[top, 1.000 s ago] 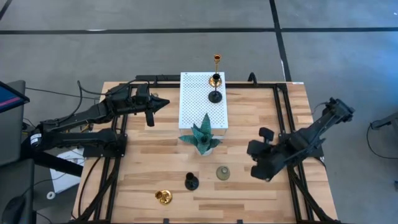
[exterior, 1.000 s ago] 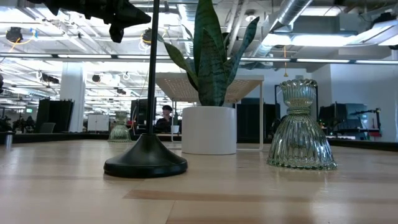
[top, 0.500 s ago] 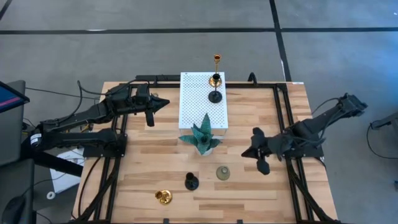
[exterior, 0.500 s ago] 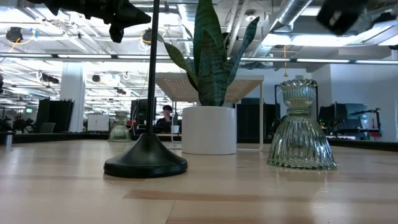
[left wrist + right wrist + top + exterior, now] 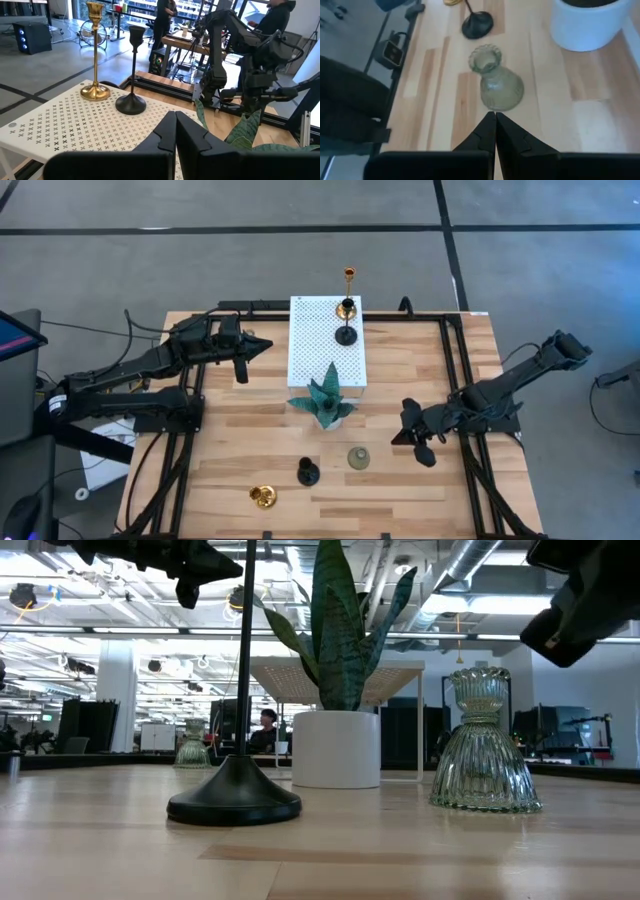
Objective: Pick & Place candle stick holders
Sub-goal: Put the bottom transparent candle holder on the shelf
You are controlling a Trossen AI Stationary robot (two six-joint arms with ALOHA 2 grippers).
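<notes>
Grey-green bell-shaped holder (image 5: 496,86) just ahead of right claw (image 5: 495,131), fingers pressed together, empty.

In the high view, bare wood lay open across the left half of the table (image 5: 230,440), from mid-frame down to the lower left. The centre was blocked: the white perforated board (image 5: 315,355) filled the upper middle, carrying a gold stemmed holder (image 5: 349,277) and a black holder (image 5: 346,332) along its right edge. The potted plant (image 5: 326,402) stood just below the board. Lower centre, a second black holder (image 5: 308,472), a grey-green bell holder (image 5: 358,457) and a second gold holder (image 5: 262,497) stood apart, with narrow gaps between them. The right gripper (image 5: 400,437), fingers together, hung just right of the bell holder, with a clear strip between them.
</notes>
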